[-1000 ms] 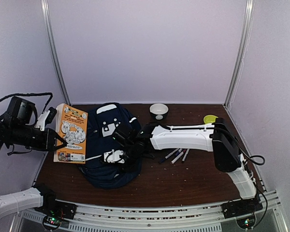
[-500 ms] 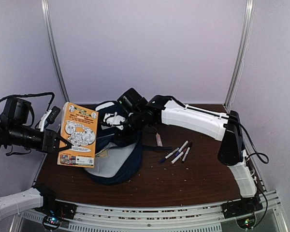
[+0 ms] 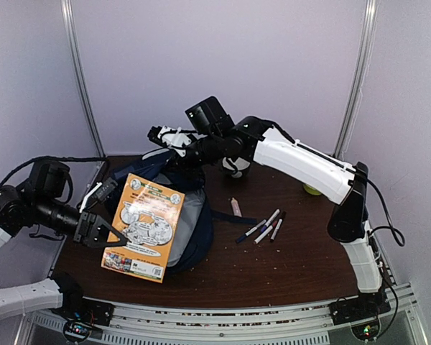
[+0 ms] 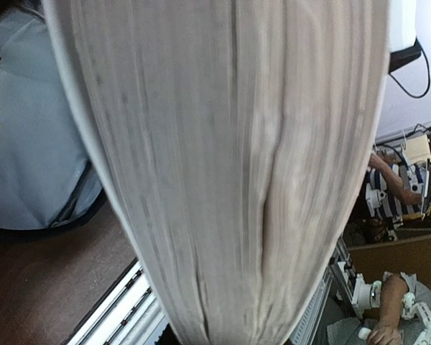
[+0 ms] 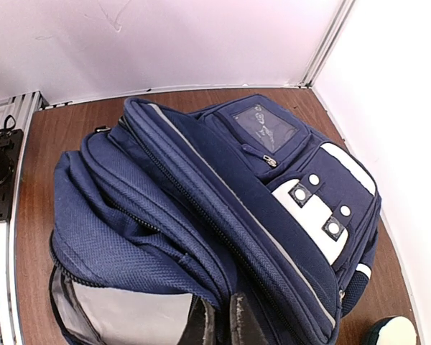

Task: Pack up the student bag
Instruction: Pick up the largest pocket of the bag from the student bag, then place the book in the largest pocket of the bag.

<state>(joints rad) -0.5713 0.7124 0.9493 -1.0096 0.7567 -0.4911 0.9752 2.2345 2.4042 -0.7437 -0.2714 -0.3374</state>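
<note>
On the dark wooden table (image 3: 294, 266), my right fingers (image 5: 238, 322) pinch the navy-blue fabric student bag (image 3: 138, 176) open while my left fingers (image 3: 93, 228) clamp an orange paperback book (image 3: 147, 226), which I judge must next slide inside.

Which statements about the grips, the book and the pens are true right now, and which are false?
1. The left gripper holds the orange paperback book. True.
2. The right gripper is open and clear of the navy-blue fabric backpack. False: it is shut on the backpack's fabric at the top opening and holds that edge up.
3. The loose marker pens lie on the dark wooden table, to the right of the backpack. True.
4. The orange book is inside the backpack. False: it is outside, tilted in front of the backpack, in the left gripper.
5. The backpack is zipped shut. False: the right wrist view shows it open, with light lining visible.
</note>
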